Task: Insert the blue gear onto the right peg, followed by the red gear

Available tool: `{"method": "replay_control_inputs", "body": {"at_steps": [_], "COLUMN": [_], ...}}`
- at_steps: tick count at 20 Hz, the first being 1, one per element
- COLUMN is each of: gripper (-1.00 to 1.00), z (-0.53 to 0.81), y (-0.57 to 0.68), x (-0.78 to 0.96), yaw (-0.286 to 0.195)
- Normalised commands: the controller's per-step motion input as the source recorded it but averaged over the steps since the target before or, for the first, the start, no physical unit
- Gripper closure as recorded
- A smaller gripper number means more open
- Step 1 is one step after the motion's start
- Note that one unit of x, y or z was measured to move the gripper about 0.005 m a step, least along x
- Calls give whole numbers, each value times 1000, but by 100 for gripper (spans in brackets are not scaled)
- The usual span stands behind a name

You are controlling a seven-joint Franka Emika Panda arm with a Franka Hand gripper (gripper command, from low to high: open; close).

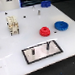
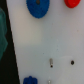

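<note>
Gears: one blue gear [image 1: 60, 26], one red gear [image 1: 44, 31]. Pegs on grey plate [image 1: 42, 52]: two.

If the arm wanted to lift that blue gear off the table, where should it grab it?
Probably from straight above, pinching across the toothed rim. The blue gear lies flat on the white table, so its edge is the part fingers can close on. The red gear sits beside it, so the fingers are best placed on the sides clear of that neighbour.
</note>
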Motion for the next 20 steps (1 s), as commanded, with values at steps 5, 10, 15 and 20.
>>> {"method": "replay_control_inputs", "body": {"at_steps": [5, 10, 15, 20], "gripper": [-100, -100, -100, -100], "z": [-409, -497, -511, -511], "y": [416, 243, -29, -196], "x": [-59, -81, -127, -178], "yaw": [0, 0, 0, 0]}}
